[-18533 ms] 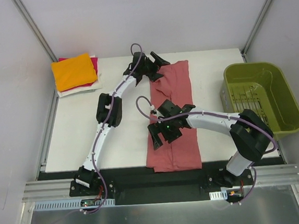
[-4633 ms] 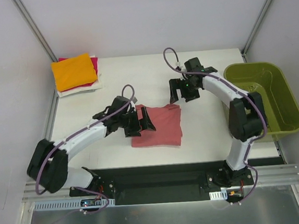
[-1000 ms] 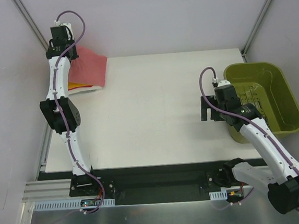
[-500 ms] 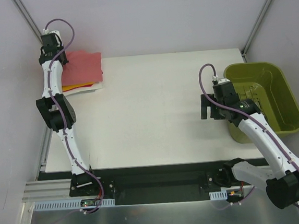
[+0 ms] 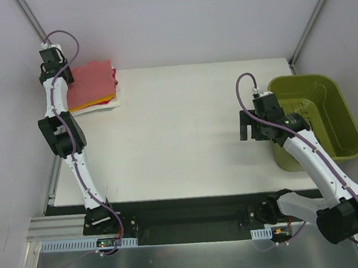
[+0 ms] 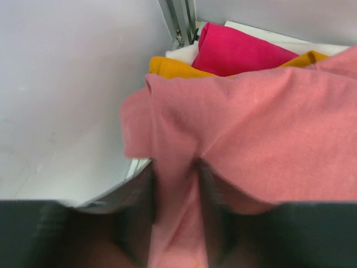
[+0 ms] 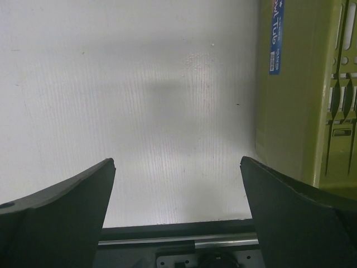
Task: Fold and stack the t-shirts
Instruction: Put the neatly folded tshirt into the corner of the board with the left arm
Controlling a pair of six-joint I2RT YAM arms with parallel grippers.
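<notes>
Green basket (image 5: 347, 125) at right edge of desk (image 5: 178, 128). Salmon shirt (image 5: 93, 82) lies atop folded orange shirt (image 6: 173, 68), magenta shirt (image 6: 240, 53), white shirt (image 6: 181, 53), far-left desk corner. Left fingers (image 6: 146, 195) opening around salmon shirt edge. Right fingers (image 5: 243, 127) spread wide, holding nothing, over desk beside basket.

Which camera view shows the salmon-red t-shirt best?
The top external view: the salmon-red t-shirt lies there folded, almost wholly visible. The left wrist view shows a large close part of it, blurred only near the jaws; the right wrist view shows none.
</notes>
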